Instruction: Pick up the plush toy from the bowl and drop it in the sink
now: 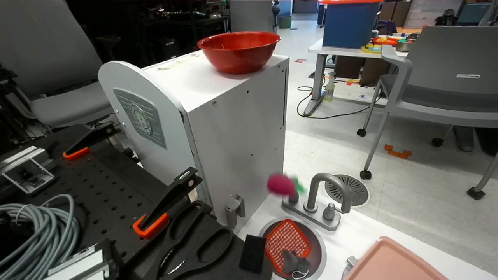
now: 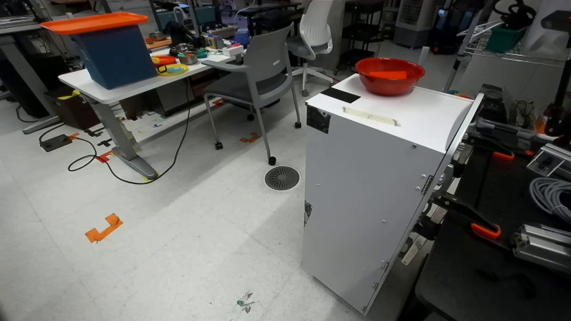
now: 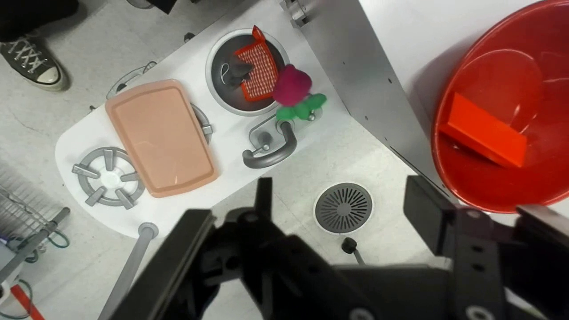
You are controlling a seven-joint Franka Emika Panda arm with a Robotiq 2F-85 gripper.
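Observation:
The plush toy, magenta with green leaf-like parts, [image 3: 292, 86] shows in the wrist view over the edge of the sink [image 3: 210, 73] and the faucet base. In an exterior view the toy [image 1: 281, 184] is blurred and seems in mid-air beside the faucet, above the sink [image 1: 318, 245]. My gripper [image 3: 340, 193] is open and empty in the wrist view; the exterior views do not show it. The wide red bowl [image 3: 493, 78] sits on the cabinet in both exterior views [image 1: 239, 58] [image 2: 389, 84] and holds an orange block [image 3: 486, 133].
In the sink lie a red checkered mitt [image 3: 258, 71] and a grey mouse-like toy [image 3: 235, 71]. The grey faucet [image 3: 275, 155] stands beside it. A pink tray [image 3: 166, 138] lies on the white counter. The tall white cabinet [image 1: 241, 124] rises next to the sink.

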